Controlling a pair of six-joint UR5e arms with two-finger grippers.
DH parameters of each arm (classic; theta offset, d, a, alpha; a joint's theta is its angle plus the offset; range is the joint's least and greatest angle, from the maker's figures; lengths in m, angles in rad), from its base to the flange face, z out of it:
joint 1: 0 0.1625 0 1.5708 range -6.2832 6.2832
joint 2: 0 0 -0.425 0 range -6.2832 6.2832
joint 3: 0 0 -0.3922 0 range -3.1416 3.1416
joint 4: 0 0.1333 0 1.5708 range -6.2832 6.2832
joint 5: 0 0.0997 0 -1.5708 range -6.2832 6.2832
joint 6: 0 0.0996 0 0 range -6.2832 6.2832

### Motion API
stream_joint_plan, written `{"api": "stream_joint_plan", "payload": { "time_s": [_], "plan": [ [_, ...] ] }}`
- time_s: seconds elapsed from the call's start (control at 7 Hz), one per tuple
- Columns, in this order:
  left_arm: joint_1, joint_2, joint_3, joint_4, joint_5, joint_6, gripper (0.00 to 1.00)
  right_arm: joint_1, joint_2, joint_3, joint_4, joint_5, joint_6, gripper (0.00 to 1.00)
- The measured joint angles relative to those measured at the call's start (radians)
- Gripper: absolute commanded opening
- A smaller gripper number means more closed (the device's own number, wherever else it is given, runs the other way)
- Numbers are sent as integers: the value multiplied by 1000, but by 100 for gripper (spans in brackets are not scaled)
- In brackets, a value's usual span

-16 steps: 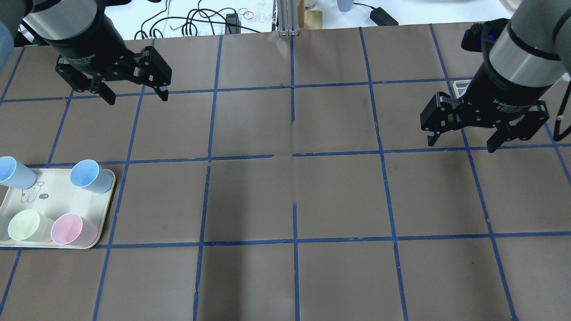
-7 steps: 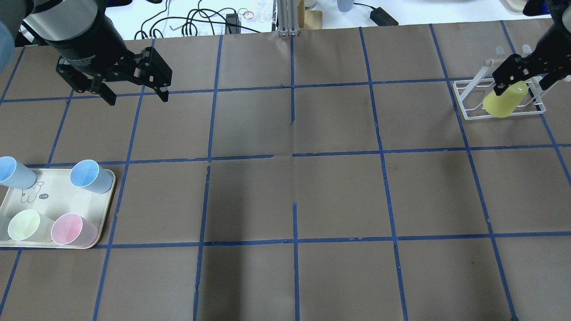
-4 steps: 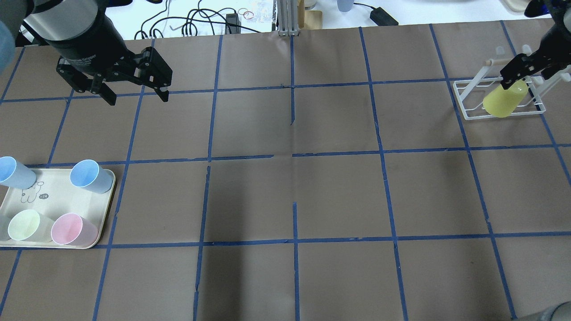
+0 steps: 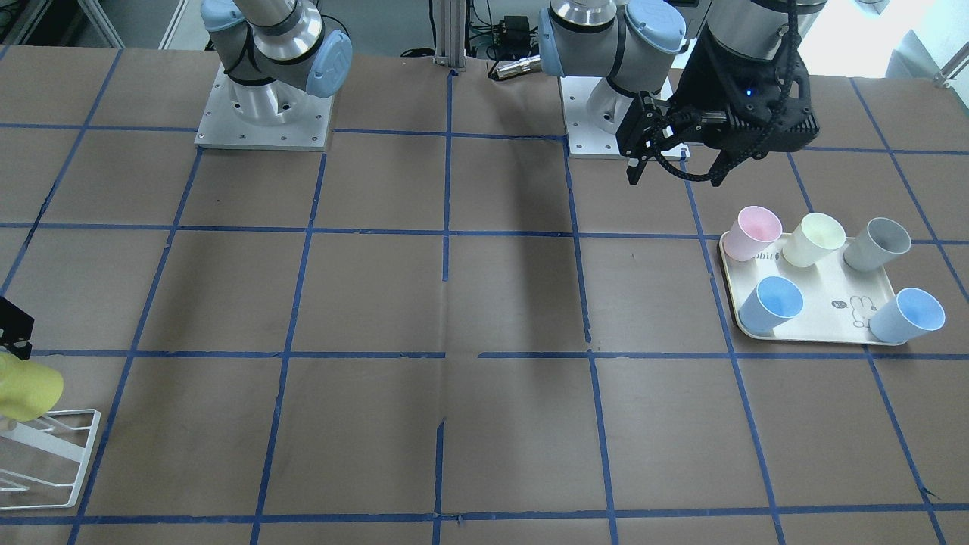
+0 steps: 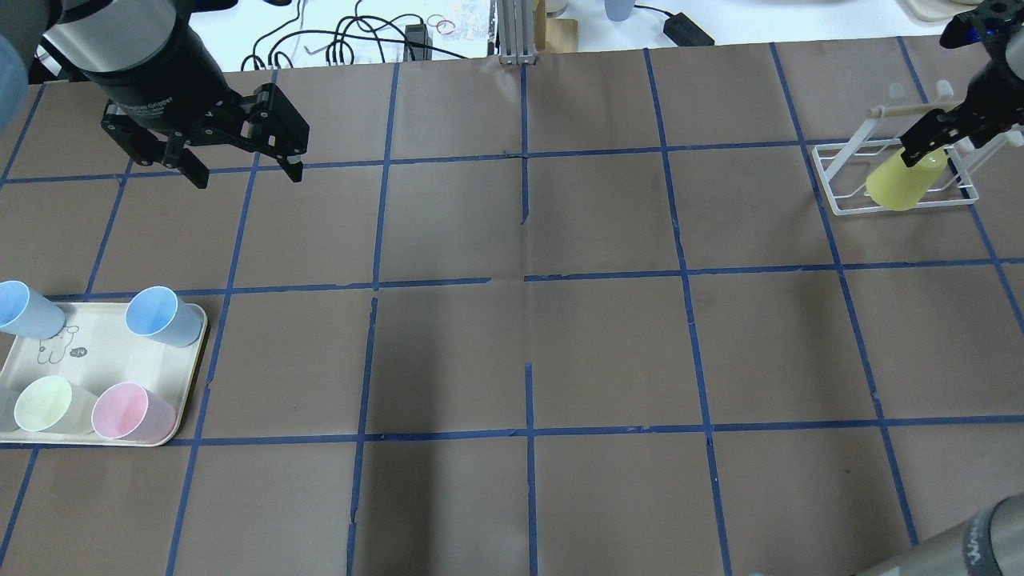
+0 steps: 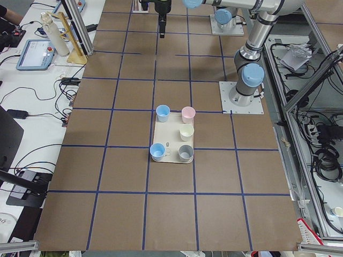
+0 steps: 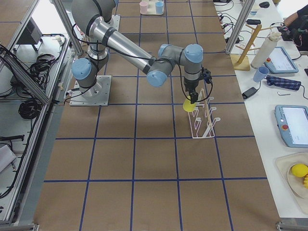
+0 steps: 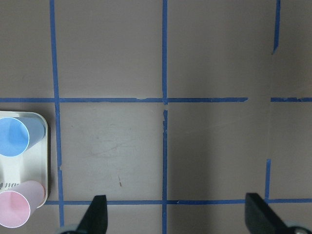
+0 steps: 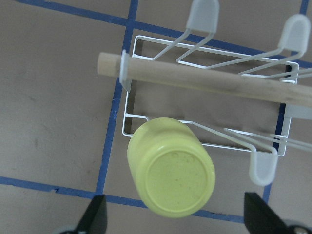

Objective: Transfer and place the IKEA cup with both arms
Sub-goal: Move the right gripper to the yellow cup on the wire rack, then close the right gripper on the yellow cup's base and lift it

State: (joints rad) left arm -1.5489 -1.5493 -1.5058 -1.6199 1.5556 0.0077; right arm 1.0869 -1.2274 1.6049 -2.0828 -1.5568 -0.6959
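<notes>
The yellow IKEA cup [image 5: 900,184] hangs upside down on a prong of a white wire rack [image 5: 836,188] at the table's far right. My right gripper [image 5: 948,144] is open just above it. In the right wrist view the cup [image 9: 170,175] sits between the two fingertips [image 9: 97,217], base toward the camera. The cup [image 7: 189,106] also shows under the gripper in the exterior right view. My left gripper [image 5: 240,164] is open and empty, held above the table at the far left.
A cream tray [image 5: 104,360] at the left front holds two blue cups [image 5: 160,316], a pale cream-yellow cup [image 5: 44,404], a pink cup [image 5: 128,412] and a grey cup [image 4: 878,244]. The rack has a wooden bar [image 9: 204,80] and several prongs.
My right gripper has moved from the table's right middle out to the rack and come down over the yellow cup. The left arm has not moved.
</notes>
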Motion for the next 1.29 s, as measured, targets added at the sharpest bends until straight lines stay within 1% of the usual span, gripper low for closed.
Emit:
{"api": "stream_joint_plan", "payload": {
  "time_s": [1.14, 1.29],
  "plan": [
    [1, 0, -1, 0, 0, 0, 100, 1, 49, 2, -37, 30, 0, 100],
    [1, 0, -1, 0, 0, 0, 100, 1, 52, 2, -37, 33, 1, 95]
  ]
}}
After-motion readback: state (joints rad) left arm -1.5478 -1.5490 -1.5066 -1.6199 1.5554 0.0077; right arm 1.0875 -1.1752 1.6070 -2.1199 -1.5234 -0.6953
